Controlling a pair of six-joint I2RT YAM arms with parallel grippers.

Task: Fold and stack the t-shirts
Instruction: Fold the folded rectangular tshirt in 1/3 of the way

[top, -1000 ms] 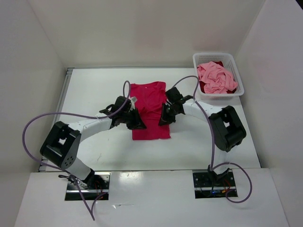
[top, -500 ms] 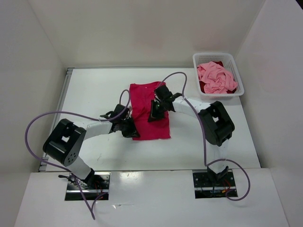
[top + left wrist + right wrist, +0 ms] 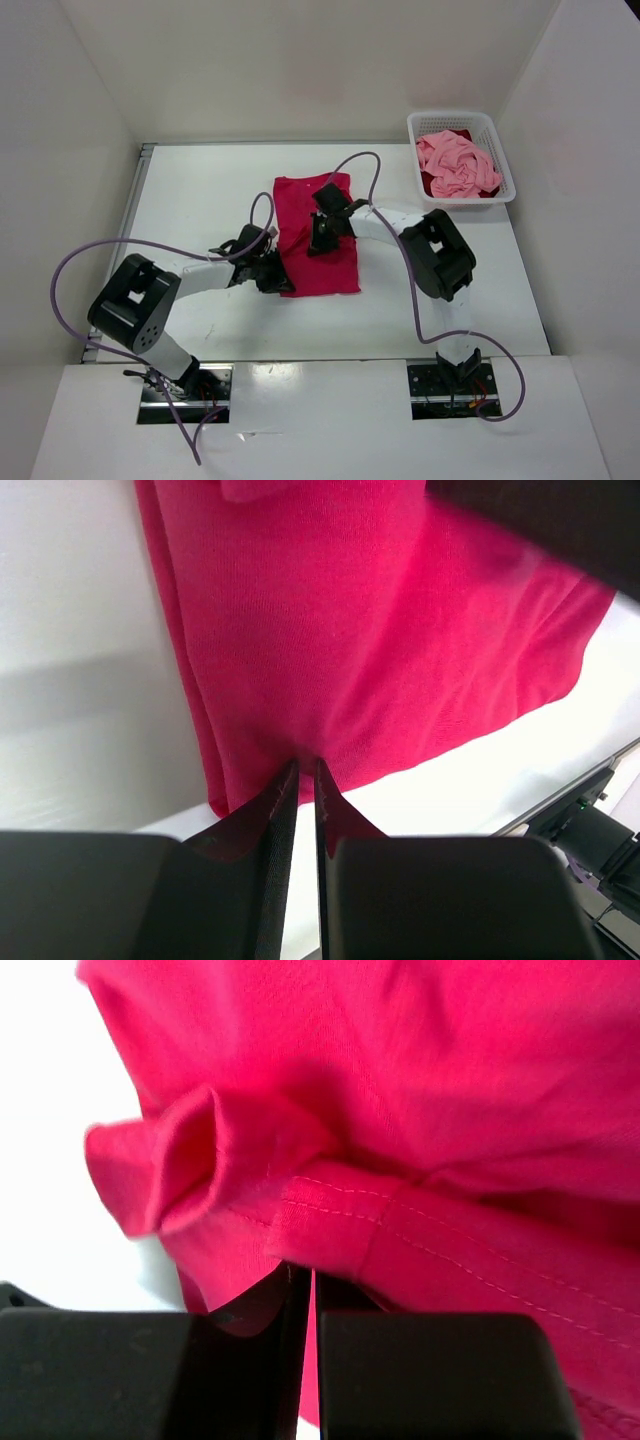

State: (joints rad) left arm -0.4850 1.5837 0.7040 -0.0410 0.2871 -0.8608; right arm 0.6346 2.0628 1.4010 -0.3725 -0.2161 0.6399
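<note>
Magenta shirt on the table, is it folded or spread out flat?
Partly folded: the magenta shirt lies as a narrow strip, no sleeves sticking out, and the right gripper pushes against a doubled-over edge.

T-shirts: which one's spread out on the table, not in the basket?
The magenta-red t-shirt, lying flat on the table. The light pink t-shirt and the dark crimson t-shirt are both bunched in the white basket at the far right.

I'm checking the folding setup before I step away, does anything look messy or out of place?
Nothing looks damaged or spilled. The magenta-red t-shirt lies on the table as a narrow strip, with a hemmed edge bunched into a crumpled roll where the right tool pushes against it. The light pink t-shirt sits heaped and unfolded in the basket.
</note>
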